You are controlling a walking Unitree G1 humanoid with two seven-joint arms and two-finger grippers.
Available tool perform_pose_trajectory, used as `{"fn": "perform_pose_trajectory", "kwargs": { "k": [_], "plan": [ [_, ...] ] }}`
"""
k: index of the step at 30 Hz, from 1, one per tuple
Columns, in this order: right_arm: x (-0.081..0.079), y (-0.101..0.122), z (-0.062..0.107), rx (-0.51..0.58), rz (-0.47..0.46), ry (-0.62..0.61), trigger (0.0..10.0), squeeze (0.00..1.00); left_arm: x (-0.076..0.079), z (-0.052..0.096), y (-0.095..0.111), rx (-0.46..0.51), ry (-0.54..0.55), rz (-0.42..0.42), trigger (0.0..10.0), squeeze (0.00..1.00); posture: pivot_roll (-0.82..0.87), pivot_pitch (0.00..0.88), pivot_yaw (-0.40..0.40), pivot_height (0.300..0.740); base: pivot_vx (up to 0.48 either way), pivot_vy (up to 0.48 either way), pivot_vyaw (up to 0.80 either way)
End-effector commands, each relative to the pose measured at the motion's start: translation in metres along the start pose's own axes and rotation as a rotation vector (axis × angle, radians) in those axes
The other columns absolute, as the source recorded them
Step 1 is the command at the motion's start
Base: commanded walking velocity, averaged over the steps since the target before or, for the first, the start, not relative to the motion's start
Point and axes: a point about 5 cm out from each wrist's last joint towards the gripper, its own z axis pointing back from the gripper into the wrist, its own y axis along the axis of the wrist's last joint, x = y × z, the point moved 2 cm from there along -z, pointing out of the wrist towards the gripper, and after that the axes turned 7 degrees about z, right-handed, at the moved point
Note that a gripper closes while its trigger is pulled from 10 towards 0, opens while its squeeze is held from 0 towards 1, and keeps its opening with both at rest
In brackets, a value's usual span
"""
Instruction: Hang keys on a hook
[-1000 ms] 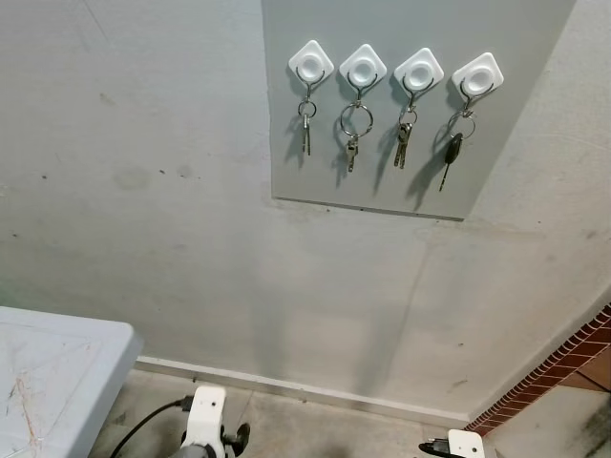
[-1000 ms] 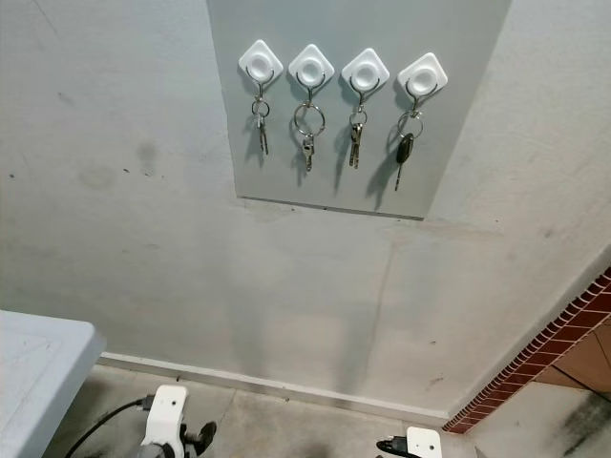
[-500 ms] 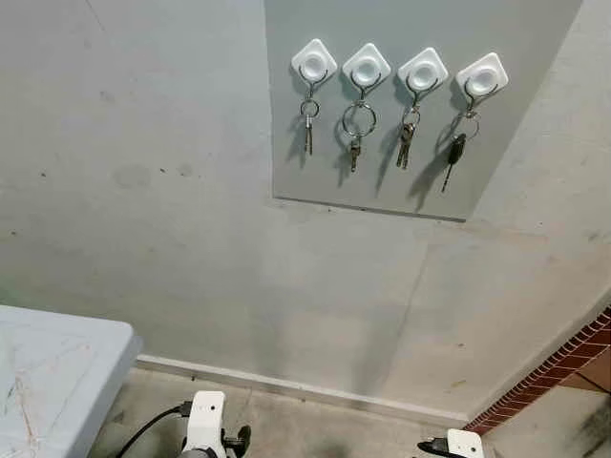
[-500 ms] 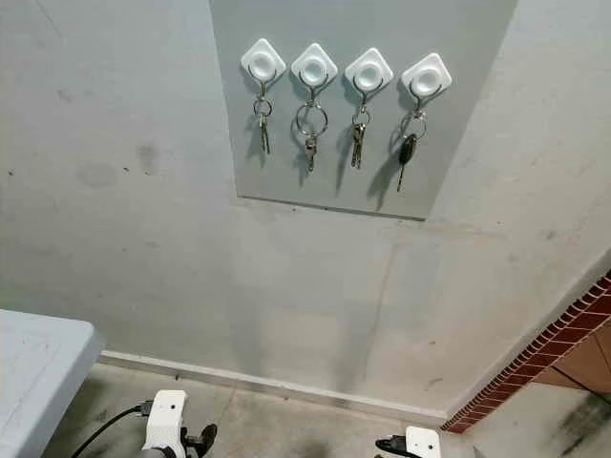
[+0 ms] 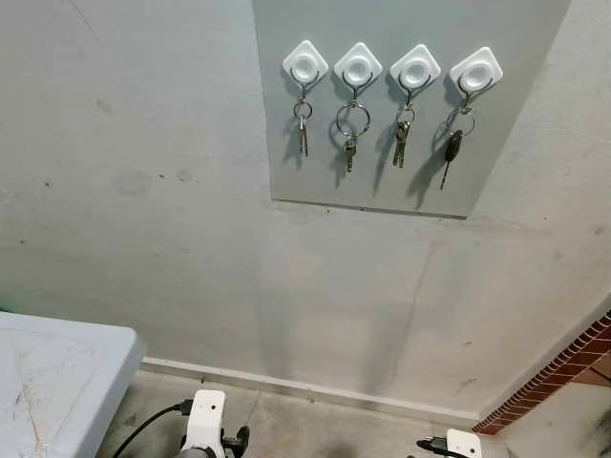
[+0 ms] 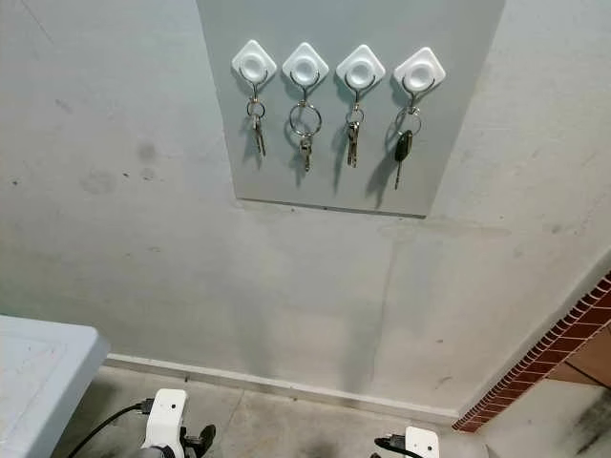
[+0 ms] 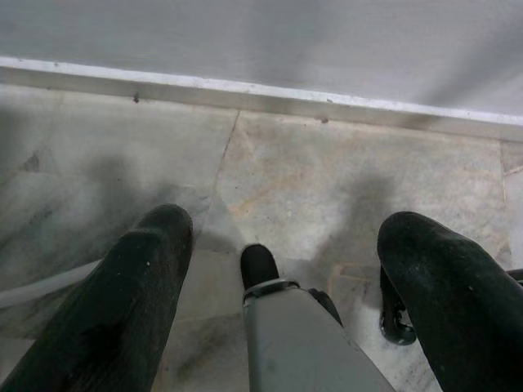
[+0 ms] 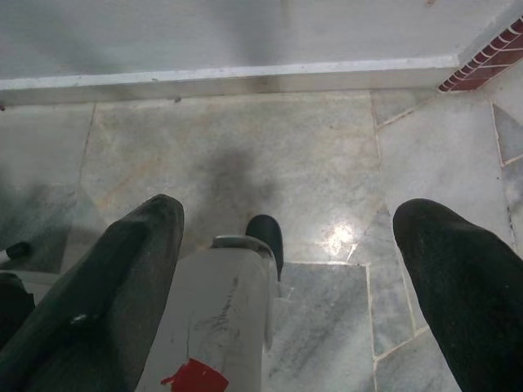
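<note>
Keys [image 5: 302, 124] already on all four hooks [image 5: 305, 65] look light and rigid, best pinched by the ring; both grippers [image 7: 286, 278] [image 8: 286, 261] hang apart, holding nothing.

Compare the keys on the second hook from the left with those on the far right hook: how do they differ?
The second-hook keys hang from a large, wide ring with small silver keys below; the far-right keys carry a black-headed key on a small ring. The far-right key hangs lower and slightly tilted. Both hang from white diamond-shaped hooks on the grey panel.
</note>
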Motion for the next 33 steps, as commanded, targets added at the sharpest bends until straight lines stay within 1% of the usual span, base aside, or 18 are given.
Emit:
{"fn": "perform_pose_trajectory", "kwargs": {
  "k": [1, 11, 19, 33],
  "plan": [
    [0.0011, 0.002, -0.0005, 0.006, -0.018, -0.009, 10.0, 0.0, -0.0042, 0.0001, 0.0019, -0.005, 0.006, -0.013, 10.0, 0.0, -0.09, 0.0, 0.052, 0.74, 0.0, 0.0, 0.0],
    [0.0025, 0.0057, -0.0016, 0.007, 0.006, 0.0, 10.0, 0.0, -0.0017, -0.0001, 0.0005, -0.004, 0.01, 0.017, 10.0, 0.0, -0.07, 0.0, 0.026, 0.74, 0.0, 0.0, 0.0],
    [0.0036, 0.0068, -0.002, 0.006, 0.012, -0.001, 10.0, 0.0, 0.0005, -0.0005, 0.0005, -0.003, 0.003, 0.029, 10.0, 0.0, -0.07, 0.0, 0.019, 0.74, 0.0, 0.0, 0.0],
    [0.0043, 0.0047, -0.0014, -0.001, 0.011, -0.005, 10.0, 0.0, 0.0, -0.0004, 0.001, 0.002, 0.003, 0.047, 10.0, 0.0, -0.07, 0.0, 0.017, 0.74, 0.0, 0.0, 0.0]
  ]
}}
